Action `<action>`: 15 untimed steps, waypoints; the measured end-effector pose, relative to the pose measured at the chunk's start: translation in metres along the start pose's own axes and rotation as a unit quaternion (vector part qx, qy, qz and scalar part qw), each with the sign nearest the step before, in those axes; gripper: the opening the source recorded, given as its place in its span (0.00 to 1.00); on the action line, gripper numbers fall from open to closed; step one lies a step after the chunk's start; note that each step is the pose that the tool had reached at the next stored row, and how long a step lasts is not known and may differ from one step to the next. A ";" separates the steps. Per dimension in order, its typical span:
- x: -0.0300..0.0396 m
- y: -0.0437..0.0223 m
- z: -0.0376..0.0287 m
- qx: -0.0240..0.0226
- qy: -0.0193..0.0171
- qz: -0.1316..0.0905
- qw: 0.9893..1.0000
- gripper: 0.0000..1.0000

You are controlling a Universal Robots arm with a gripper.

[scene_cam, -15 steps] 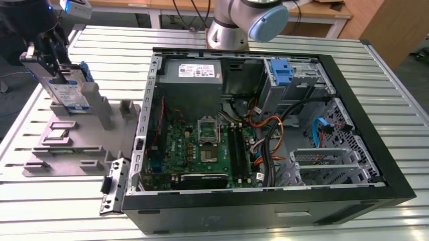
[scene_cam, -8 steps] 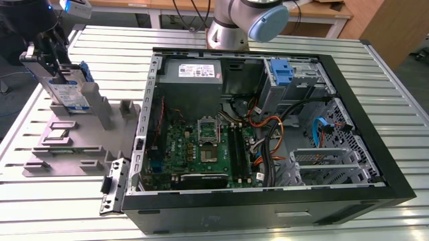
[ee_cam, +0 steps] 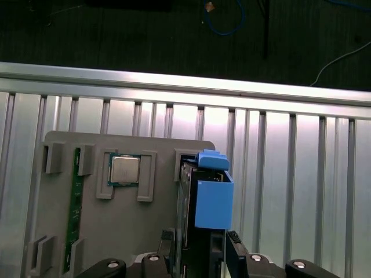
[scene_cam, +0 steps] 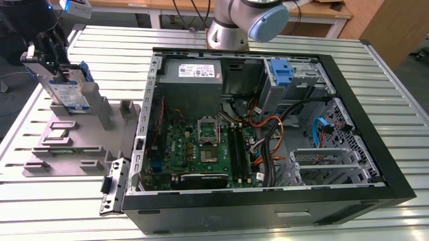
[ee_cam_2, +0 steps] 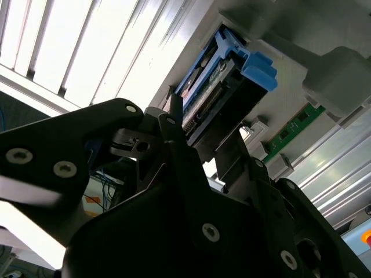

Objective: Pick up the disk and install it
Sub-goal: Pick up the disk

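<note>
In the exterior view the lower end of the disk (scene_cam: pixel 69 94) sat out of sight in the grey holder (scene_cam: pixel 99 109), and the end effector (scene_cam: pixel 59 76) ran off the picture's edge (its upper body). In the second wrist view its dark housing covered only the near part of the disk (ee_cam_2: pixel 204 87).

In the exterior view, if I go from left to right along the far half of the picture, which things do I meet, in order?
the disk, standing upright in the grey holder → the grey power supply box inside the open computer case → the blue plastic bracket
</note>
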State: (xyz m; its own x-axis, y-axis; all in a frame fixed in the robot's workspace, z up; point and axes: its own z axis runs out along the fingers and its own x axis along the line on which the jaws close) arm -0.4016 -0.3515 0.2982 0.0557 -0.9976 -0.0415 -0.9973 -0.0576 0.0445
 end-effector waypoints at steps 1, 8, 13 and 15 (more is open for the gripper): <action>0.0000 0.0000 0.0000 0.000 0.000 0.000 1.000 0.48; 0.0000 0.0000 -0.0005 0.000 0.000 0.000 1.000 0.48; 0.0000 0.0000 -0.0006 0.000 0.000 0.000 1.000 0.48; 0.0000 0.0000 -0.0007 0.000 0.000 0.000 1.000 0.48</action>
State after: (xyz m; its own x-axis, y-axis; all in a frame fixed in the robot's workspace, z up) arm -0.4016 -0.3515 0.2988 0.0558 -0.9976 -0.0415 -0.9973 -0.0576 0.0446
